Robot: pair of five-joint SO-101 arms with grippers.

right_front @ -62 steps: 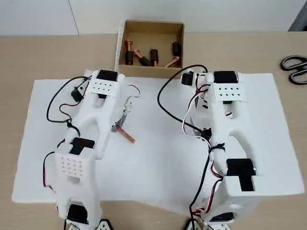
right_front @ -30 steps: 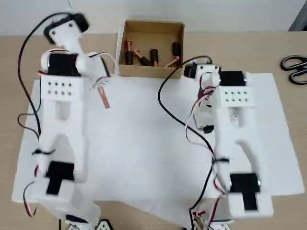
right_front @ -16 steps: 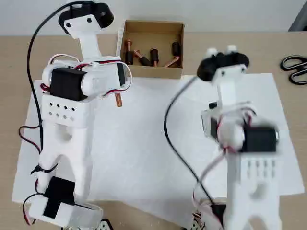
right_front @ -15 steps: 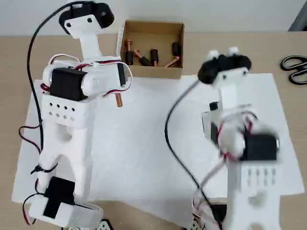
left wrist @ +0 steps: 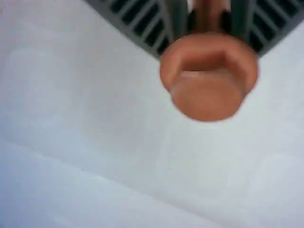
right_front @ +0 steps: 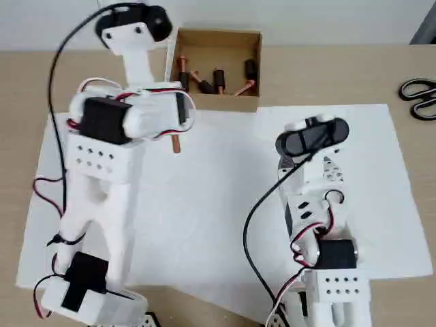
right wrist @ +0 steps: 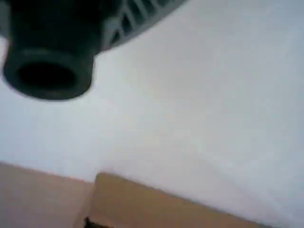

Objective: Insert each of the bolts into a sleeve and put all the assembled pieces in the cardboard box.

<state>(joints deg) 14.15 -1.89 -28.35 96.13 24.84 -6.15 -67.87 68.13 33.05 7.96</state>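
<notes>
My left gripper (right_front: 176, 133) hangs raised over the back left of the white sheet, shut on a copper bolt (right_front: 176, 142) that points down. In the left wrist view the bolt's round head (left wrist: 209, 78) sits between the grey fingers (left wrist: 137, 19). My right gripper (right_front: 286, 167) stands over the right half of the sheet, shut on a black sleeve (right wrist: 47, 61) whose open bore faces the camera. The cardboard box (right_front: 212, 102) stands at the back centre with several assembled pieces (right_front: 218, 79) inside. A corner of it (right wrist: 142, 199) shows in the right wrist view.
The white sheet (right_front: 218, 204) covers most of the table between the arms. Black scissors (right_front: 419, 90) lie at the far right edge. Cables loop beside both arms.
The left arm picked the bolt off the sheet and lifted it up near the box. The right arm rose, then swung back toward the table's front.
</notes>
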